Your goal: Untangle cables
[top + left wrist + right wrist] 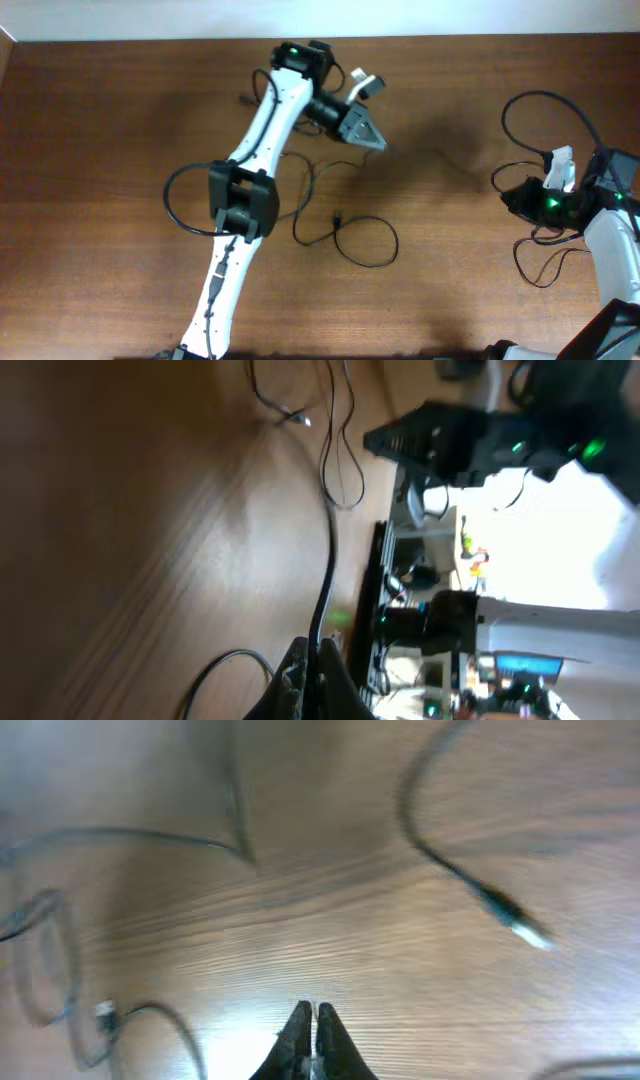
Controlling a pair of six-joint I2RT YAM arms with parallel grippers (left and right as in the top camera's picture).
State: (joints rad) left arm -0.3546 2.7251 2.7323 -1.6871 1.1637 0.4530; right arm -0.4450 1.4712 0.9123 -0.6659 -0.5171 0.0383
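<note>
Thin black cables (345, 238) lie in loose loops on the brown table (100, 130), with a small plug (337, 216) beside the loops. My left gripper (383, 146) is above them, pointing right. In the left wrist view it (318, 650) is shut on one cable (330, 560), which runs away over the wood to a loop and a metal-tipped plug (303, 420). My right gripper (500, 190) stands at the right, shut, with nothing seen between its fingers (313, 1010). Ahead of it lie a metal-tipped cable end (520, 928) and faint loops (55, 970).
The left arm (240, 200) stretches diagonally from the front edge to the back middle. The right arm (610, 240) sits at the right edge, with its own thicker black cables (545, 100) looping around it. A white wall borders the back of the table.
</note>
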